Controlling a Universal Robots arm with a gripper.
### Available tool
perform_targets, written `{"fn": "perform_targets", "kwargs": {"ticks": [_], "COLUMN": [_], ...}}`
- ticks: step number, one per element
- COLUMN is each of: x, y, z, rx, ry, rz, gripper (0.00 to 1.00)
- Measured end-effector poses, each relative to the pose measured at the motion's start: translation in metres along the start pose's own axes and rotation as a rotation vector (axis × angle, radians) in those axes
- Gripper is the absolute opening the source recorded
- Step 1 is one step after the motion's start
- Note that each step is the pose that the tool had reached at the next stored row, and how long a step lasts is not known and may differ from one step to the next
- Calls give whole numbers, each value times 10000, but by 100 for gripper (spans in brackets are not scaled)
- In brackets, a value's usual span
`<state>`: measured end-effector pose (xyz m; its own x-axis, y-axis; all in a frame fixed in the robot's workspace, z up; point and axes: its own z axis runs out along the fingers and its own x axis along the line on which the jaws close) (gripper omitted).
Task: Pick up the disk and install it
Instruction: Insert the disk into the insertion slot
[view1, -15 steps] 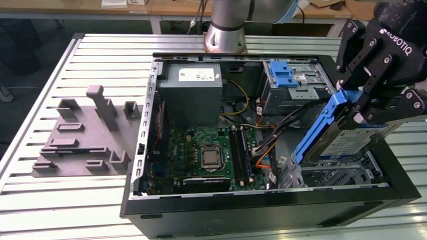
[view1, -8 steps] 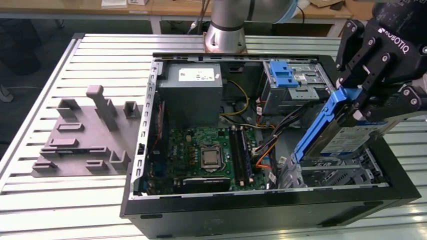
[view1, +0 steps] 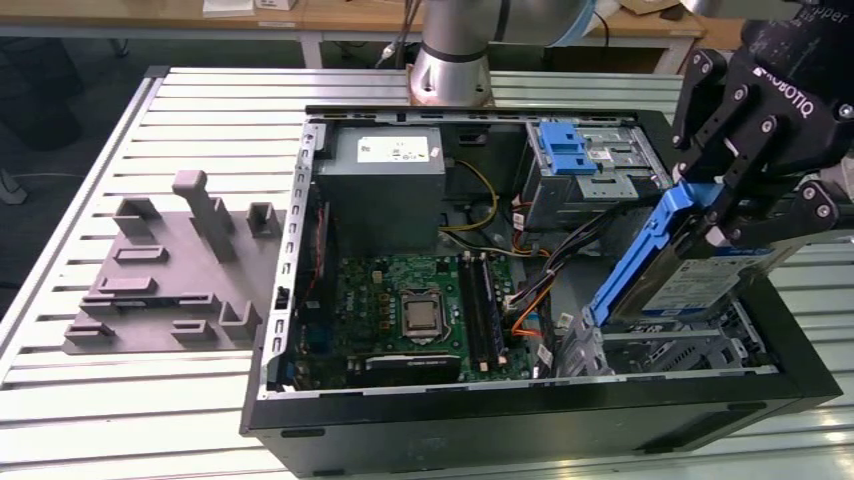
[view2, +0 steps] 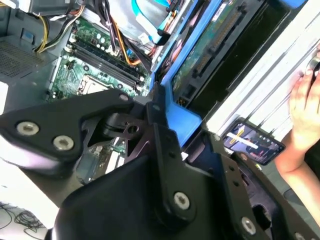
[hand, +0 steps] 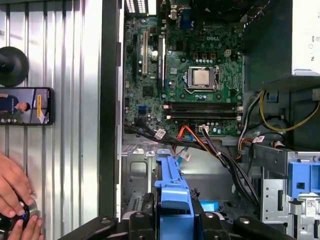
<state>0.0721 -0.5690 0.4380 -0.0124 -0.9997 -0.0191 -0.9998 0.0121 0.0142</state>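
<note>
Clamped in our gripper (view1: 727, 225) at right, the disk (view1: 694, 275) should stay tilted while we align it over the bay (view1: 674, 350).

In the exterior view the hand (view1: 727, 205) is cut off by the picture's right edge, and its black fingers (view1: 747, 150) cover the upper end of the disk (view1: 701, 280), so most of the label (white and blue where it shows) cannot be read. In the second wrist view the hand's black links hide only a small part of the disk's blue carrier, and a person's hand (view2: 305, 112) on the worktop (view2: 270, 100) runs off the edge. In the first wrist view a phone (hand: 25, 106) shows a screen too small to make out.
</note>
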Motion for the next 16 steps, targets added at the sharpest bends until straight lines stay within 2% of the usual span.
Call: {"fn": "perform_targets", "kwargs": {"ticks": [6,16], "x": [-2,0], "y": [-19,-23], "z": [1,50], "rx": [-1,-1], "ry": [10,16], "rz": [0,14], "gripper": [36,36]}}
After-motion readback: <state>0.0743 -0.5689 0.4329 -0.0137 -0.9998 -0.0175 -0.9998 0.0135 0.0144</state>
